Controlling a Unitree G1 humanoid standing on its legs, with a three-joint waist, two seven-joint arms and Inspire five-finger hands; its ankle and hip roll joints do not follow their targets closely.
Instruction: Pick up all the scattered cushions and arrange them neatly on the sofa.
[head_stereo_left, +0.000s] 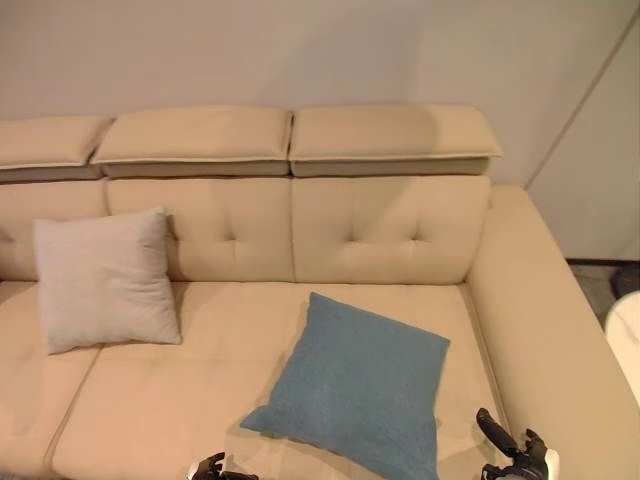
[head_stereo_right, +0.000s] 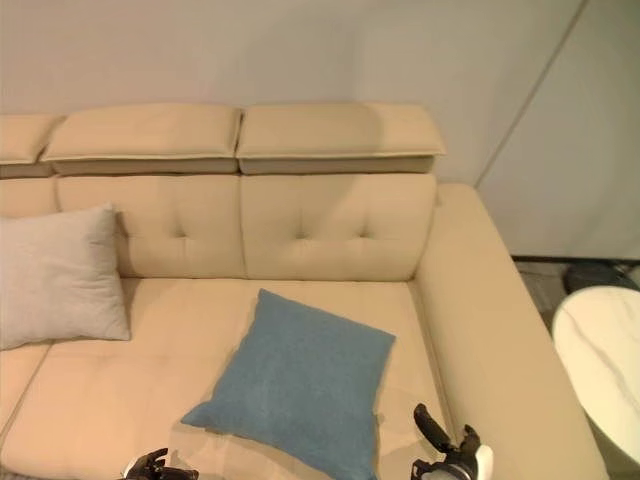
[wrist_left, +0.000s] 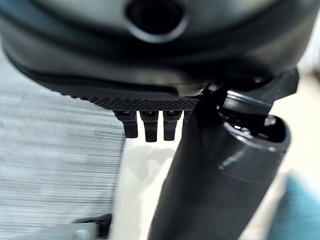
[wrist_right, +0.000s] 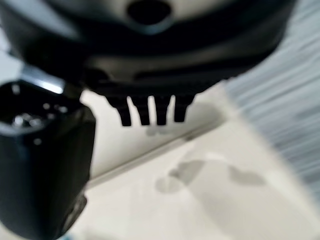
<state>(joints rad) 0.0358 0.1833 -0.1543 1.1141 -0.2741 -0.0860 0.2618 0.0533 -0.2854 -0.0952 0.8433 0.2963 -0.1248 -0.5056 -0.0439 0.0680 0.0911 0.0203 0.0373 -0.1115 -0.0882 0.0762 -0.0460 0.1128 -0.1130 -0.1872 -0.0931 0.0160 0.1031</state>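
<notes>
A blue cushion (head_stereo_left: 355, 385) lies flat and askew on the seat of the beige sofa (head_stereo_left: 220, 330), right of the middle. A light grey cushion (head_stereo_left: 105, 280) leans upright against the backrest further left. My left hand (head_stereo_left: 210, 468) shows at the lower edge, just left of the blue cushion's near corner. Its fingers (wrist_left: 150, 127) are straight and hold nothing, and a bit of the blue cushion (wrist_left: 300, 210) shows beside the thumb. My right hand (head_stereo_left: 515, 455) hovers by the cushion's right side, near the armrest. Its fingers (wrist_right: 150, 112) are also straight, over bare beige upholstery.
The sofa's right armrest (head_stereo_left: 540, 300) runs down beside my right hand. A white round table (head_stereo_right: 600, 350) stands beyond it on the right. Raised headrests (head_stereo_left: 390, 135) top the backrest, with a plain wall behind.
</notes>
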